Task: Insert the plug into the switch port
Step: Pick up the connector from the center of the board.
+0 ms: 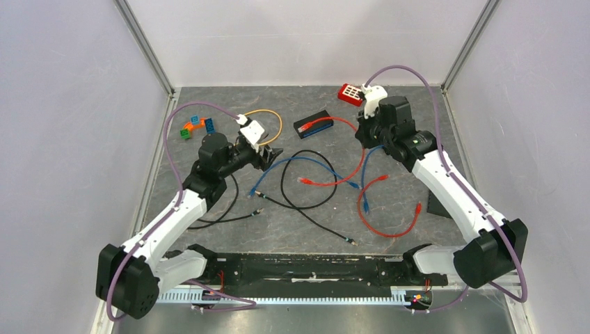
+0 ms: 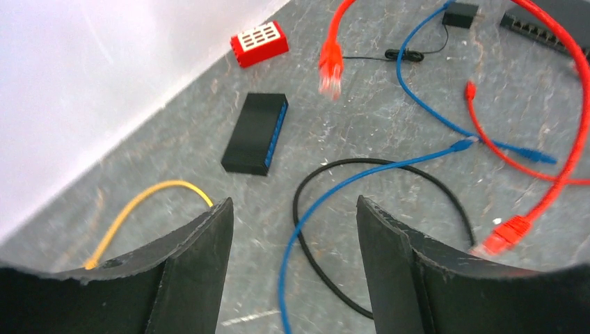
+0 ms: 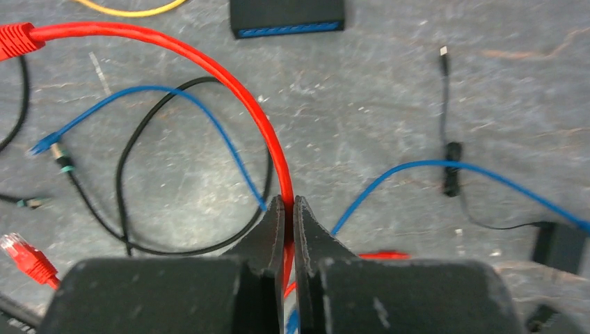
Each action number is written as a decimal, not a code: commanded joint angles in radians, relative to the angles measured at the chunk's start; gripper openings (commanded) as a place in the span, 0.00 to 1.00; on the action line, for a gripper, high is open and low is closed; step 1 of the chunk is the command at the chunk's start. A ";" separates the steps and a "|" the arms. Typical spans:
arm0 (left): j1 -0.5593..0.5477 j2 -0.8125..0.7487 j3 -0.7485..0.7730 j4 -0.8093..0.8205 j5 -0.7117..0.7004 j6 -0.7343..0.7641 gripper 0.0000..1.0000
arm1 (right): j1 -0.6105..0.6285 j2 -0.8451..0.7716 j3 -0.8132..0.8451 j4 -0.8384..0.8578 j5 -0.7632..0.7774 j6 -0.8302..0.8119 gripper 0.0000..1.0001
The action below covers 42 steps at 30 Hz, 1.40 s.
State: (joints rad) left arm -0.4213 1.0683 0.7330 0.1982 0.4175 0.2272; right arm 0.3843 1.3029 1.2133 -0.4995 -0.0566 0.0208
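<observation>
The switch (image 1: 311,123) is a flat black box at the back middle of the table; in the left wrist view the switch (image 2: 254,133) shows a blue port face on its right side. My right gripper (image 3: 286,205) is shut on a red cable (image 3: 229,76), a good length back from its end. The cable's red plug (image 3: 14,38) hangs free in the air; the plug (image 1: 300,129) lies over the switch's left end from above, and the plug (image 2: 331,66) is apart from the port face. My left gripper (image 2: 292,209) is open and empty above a blue cable (image 2: 306,223), left of the switch.
Loose blue, black and red cables (image 1: 327,184) sprawl over the middle of the table. A yellow cable (image 1: 268,118) loops behind my left gripper. A red block with a white grid (image 1: 351,93) sits at the back. Coloured bricks (image 1: 197,127) lie at the back left.
</observation>
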 commanded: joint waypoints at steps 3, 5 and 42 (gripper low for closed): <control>-0.026 0.050 0.019 0.146 0.133 0.312 0.71 | 0.001 -0.048 -0.070 0.034 -0.122 0.127 0.00; -0.055 0.057 0.012 0.149 0.115 0.358 0.71 | 0.000 -0.046 -0.089 0.045 -0.163 0.138 0.00; -0.195 0.118 0.007 0.103 -0.053 0.557 0.19 | 0.001 -0.048 -0.193 0.077 -0.232 0.172 0.00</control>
State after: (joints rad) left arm -0.6128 1.2133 0.7383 0.3084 0.3668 0.7502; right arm 0.3843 1.2678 1.0260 -0.4637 -0.2695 0.1761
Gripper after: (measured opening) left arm 0.259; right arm 0.021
